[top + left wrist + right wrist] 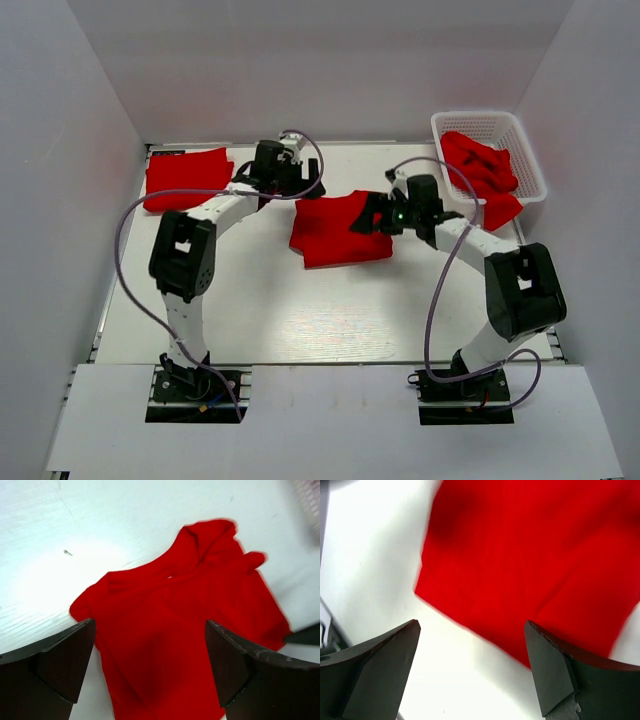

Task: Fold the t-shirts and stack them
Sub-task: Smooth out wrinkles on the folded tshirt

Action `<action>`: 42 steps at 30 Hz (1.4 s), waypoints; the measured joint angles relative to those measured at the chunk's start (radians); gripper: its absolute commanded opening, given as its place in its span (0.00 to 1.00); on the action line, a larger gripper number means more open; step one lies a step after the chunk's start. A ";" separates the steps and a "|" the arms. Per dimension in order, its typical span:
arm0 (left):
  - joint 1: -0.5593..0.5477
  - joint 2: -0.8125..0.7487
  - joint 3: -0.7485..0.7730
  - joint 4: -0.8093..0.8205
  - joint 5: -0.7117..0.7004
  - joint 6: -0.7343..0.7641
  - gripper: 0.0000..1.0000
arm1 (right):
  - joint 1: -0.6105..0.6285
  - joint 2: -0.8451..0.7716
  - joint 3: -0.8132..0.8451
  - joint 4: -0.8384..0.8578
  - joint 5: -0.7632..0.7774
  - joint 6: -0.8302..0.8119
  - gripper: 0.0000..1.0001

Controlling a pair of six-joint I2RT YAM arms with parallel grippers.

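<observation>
A red t-shirt (335,230) lies partly folded on the middle of the white table; it also shows in the left wrist view (190,625) and the right wrist view (535,555). My left gripper (312,186) is open and empty, just above the shirt's far left edge. My right gripper (366,220) is open and empty above the shirt's right half. A folded red t-shirt (187,178) lies at the far left. More red t-shirts (485,172) fill the white basket, one hanging over its front rim.
The white lattice basket (530,160) stands at the far right corner. Grey walls close in the table on three sides. The arm bases sit at the near edge.
</observation>
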 measured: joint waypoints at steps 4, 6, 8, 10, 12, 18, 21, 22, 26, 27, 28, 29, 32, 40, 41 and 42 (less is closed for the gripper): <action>-0.003 -0.139 -0.063 0.018 -0.040 -0.001 1.00 | -0.007 0.002 0.151 -0.059 0.030 -0.036 0.90; -0.003 -0.159 -0.063 0.045 -0.045 -0.001 1.00 | -0.010 0.023 0.213 -0.069 0.028 -0.042 0.90; -0.003 -0.152 -0.059 0.059 -0.044 -0.004 1.00 | -0.011 0.069 0.269 -0.070 0.018 -0.043 0.90; -0.003 -0.125 -0.058 0.065 -0.031 -0.015 1.00 | -0.011 0.123 0.304 -0.067 0.002 -0.042 0.90; -0.003 -0.085 -0.058 0.079 -0.017 -0.032 1.00 | -0.012 0.173 0.316 -0.059 -0.016 -0.034 0.90; -0.003 0.051 -0.070 0.148 0.052 -0.092 1.00 | -0.016 0.336 0.323 0.023 -0.080 -0.003 0.90; -0.003 0.103 -0.094 0.192 0.061 -0.128 1.00 | -0.031 0.411 0.323 0.124 -0.095 0.025 0.90; -0.003 0.114 -0.104 0.209 0.060 -0.135 1.00 | -0.040 0.434 0.323 0.169 -0.100 0.042 0.90; 0.003 0.107 -0.159 0.300 0.046 -0.162 0.98 | -0.075 0.494 0.303 0.369 -0.122 0.133 0.90; 0.004 0.101 -0.178 0.323 0.040 -0.164 0.98 | -0.084 0.505 0.291 0.424 -0.125 0.162 0.90; 0.003 0.095 -0.192 0.340 0.031 -0.165 0.98 | -0.093 0.516 0.279 0.478 -0.126 0.194 0.90; 0.003 0.092 -0.201 0.349 0.023 -0.166 0.98 | -0.101 0.524 0.269 0.518 -0.128 0.220 0.90; 0.001 0.090 -0.209 0.364 0.011 -0.168 0.98 | -0.116 0.537 0.235 0.622 -0.121 0.292 0.90; 0.001 0.090 -0.162 0.298 -0.012 -0.156 1.00 | -0.118 0.516 0.229 0.595 -0.090 0.286 0.90; 0.003 0.092 -0.129 0.250 -0.018 -0.146 1.00 | -0.118 0.502 0.238 0.553 -0.087 0.266 0.90; 0.004 0.095 -0.090 0.200 -0.024 -0.137 1.00 | -0.118 0.489 0.253 0.508 -0.083 0.246 0.90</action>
